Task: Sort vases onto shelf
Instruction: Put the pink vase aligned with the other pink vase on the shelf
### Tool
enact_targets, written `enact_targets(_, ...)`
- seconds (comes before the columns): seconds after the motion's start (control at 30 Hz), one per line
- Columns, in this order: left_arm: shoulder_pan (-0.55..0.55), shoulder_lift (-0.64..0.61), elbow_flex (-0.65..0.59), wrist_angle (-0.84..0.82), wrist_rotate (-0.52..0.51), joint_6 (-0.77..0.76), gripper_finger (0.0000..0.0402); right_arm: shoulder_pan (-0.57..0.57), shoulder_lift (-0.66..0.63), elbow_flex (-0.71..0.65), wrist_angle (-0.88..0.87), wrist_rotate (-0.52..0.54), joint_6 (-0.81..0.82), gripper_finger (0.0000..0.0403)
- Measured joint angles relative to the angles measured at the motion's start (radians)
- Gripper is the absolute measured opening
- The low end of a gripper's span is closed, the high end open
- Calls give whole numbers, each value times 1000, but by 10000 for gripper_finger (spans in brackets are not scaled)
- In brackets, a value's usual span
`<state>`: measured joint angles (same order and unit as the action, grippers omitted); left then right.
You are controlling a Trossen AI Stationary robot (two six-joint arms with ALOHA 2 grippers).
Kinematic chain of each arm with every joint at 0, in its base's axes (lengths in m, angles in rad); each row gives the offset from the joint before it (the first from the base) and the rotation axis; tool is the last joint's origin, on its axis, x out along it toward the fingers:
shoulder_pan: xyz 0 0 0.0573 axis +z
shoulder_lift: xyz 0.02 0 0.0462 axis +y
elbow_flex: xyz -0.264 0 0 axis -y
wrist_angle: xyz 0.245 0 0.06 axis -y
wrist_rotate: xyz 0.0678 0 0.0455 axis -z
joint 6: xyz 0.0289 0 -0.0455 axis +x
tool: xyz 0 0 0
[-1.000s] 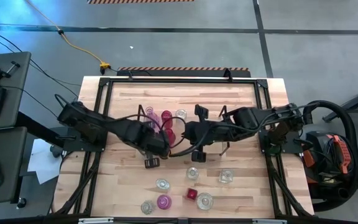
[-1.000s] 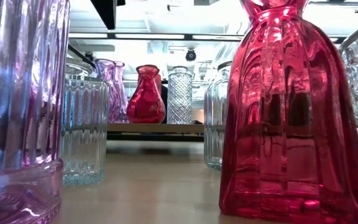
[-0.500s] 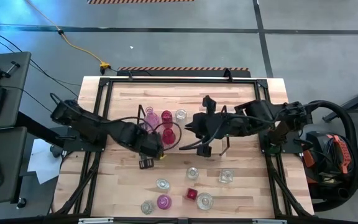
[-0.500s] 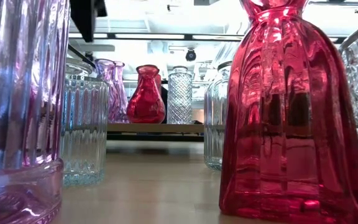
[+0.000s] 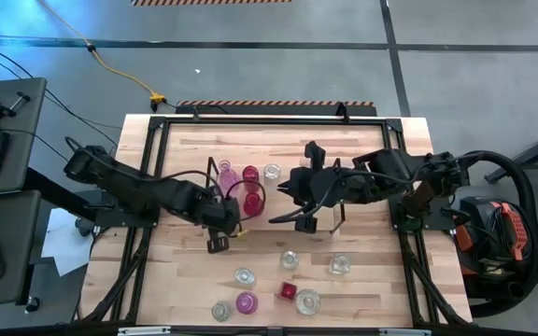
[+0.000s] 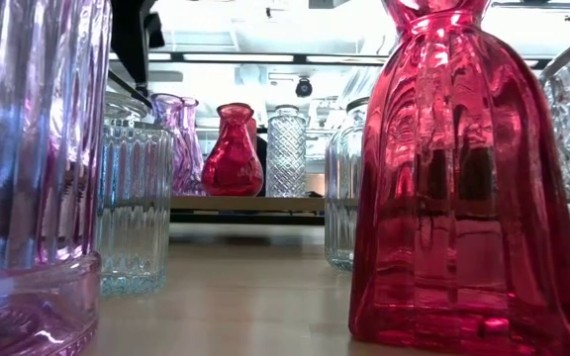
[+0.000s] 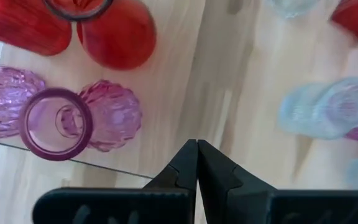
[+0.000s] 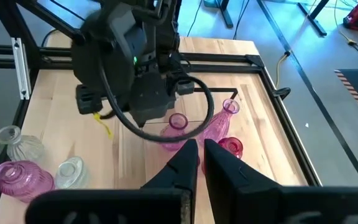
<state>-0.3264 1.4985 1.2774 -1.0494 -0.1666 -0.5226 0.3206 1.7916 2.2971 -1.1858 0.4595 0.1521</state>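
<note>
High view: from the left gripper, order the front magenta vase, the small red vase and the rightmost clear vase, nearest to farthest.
From the left gripper, left of the table's middle:
1. Magenta vase, near the front edge, slightly to the gripper's right.
2. Red vase, further right, also near the front.
3. Clear vase, farthest right, in front of the right arm.

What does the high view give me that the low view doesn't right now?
Only the high view shows both arms over the middle of the table: the left gripper beside the shelf's vases, jaws shut and empty, and the right gripper near them. It also shows the loose vases spread along the near table edge. Only the low view shows the vases' profiles, like the big red vase close up and ribbed clear vase. Both show pink, red and clear vases standing on the shelf.
</note>
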Motion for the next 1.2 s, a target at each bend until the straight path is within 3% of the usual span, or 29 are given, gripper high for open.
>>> enact_targets(0.3,27,-1,-52,64,-22,30,0,0,0,-1,0,-2,3,16)
enact_targets(1.2,150,-1,-54,55,-16,115,0,0,0,-2,-23,-3,5,16)
